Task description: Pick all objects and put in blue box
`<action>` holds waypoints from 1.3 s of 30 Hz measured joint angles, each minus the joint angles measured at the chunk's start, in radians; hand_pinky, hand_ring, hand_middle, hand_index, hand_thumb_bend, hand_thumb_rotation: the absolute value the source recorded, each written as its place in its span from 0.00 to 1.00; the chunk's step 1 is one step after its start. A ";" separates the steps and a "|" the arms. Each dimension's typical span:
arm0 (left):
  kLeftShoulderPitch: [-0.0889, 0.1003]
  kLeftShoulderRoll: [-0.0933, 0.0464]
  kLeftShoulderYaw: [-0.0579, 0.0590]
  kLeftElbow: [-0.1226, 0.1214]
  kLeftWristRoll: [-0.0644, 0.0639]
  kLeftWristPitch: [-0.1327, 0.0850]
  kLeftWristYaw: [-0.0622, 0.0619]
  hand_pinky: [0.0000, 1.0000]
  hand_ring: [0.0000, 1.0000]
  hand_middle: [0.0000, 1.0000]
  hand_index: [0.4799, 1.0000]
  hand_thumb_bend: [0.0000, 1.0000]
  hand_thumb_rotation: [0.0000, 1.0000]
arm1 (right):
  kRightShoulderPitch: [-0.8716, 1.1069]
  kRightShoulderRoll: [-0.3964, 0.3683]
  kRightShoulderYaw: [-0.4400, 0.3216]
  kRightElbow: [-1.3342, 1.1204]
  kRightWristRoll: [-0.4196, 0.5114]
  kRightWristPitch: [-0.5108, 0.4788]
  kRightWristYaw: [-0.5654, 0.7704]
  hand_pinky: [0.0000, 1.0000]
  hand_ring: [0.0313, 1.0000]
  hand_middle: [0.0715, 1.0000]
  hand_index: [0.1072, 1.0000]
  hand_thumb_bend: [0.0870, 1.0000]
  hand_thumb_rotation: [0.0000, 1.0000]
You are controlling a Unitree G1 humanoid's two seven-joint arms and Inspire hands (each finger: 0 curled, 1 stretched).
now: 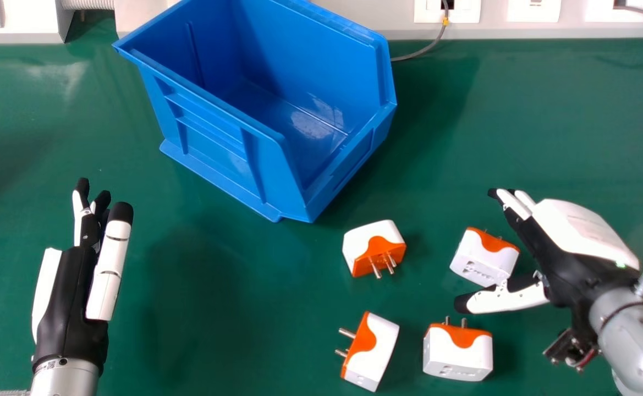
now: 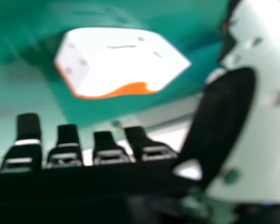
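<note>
Right hand [image 1: 563, 258] is wide open by a plug block [image 1: 485, 257]; it looks hard, so squeeze its smooth sides.

Blue box [image 1: 216, 126]: glossy plastic | tabletop [image 1: 216, 275]: smooth, faint sheen

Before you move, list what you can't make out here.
Head view: far corner of the blue box, cut off by the top edge.
Head view: part of the plug beside the right hand, hidden by its thumb.
Right hand view: markings on a plug, blurred.
</note>
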 measured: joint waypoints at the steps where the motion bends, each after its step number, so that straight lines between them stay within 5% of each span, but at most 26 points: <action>1: 0.000 0.000 0.000 0.000 0.000 0.000 0.000 1.00 1.00 1.00 1.00 0.54 1.00 | -0.013 0.000 0.008 0.005 -0.003 0.009 0.004 0.83 0.94 0.98 0.94 0.65 0.45; 13: 0.015 -0.009 0.002 -0.034 -0.001 0.001 -0.007 1.00 1.00 1.00 1.00 0.54 1.00 | -0.078 -0.019 0.075 0.126 -0.035 0.009 0.043 0.84 0.94 0.97 0.93 0.61 0.48; 28: 0.033 -0.013 0.002 -0.079 0.000 0.034 -0.013 1.00 1.00 1.00 1.00 0.57 1.00 | -0.180 -0.034 0.140 0.204 -0.063 0.019 0.136 0.84 0.93 0.95 0.93 0.54 0.58; 39: 0.035 -0.012 0.004 -0.085 0.000 0.047 -0.017 1.00 1.00 1.00 1.00 0.56 1.00 | -0.235 -0.034 0.175 0.246 -0.079 0.037 0.165 0.84 0.93 0.95 0.94 0.52 0.59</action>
